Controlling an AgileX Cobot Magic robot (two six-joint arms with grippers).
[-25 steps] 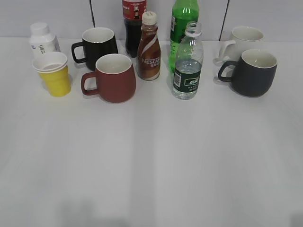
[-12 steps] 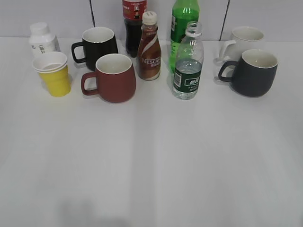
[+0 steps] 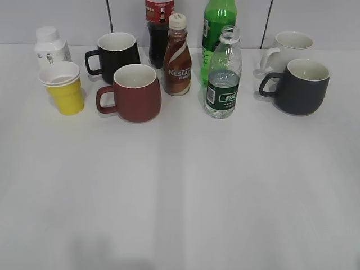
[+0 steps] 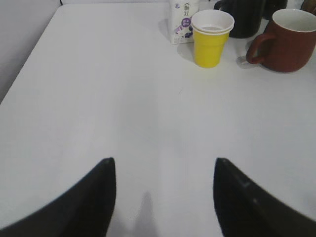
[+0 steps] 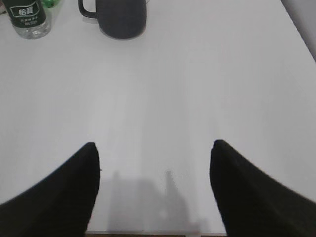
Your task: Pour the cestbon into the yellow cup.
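**Nothing gripped yet: bottle to be reached first**

At the far left of the table point(image 3: 180, 197) the yellow cup point(image 3: 64, 90) is seen upright, just in front of a white bottle point(image 3: 50, 46) and left of the red mug point(image 3: 135, 93). The cestbon point(image 3: 223, 73) stands uncapped right of centre, near the dark mug point(image 3: 301, 87). The left gripper point(image 4: 163, 197) and right gripper point(image 5: 153, 192) are held with jaws spread wide and empty, well short of everything. The cestbon should be taken at the label, kept upright, and carried clear of the crowded mugs. The table is plain white; a tiled wall is seen behind.
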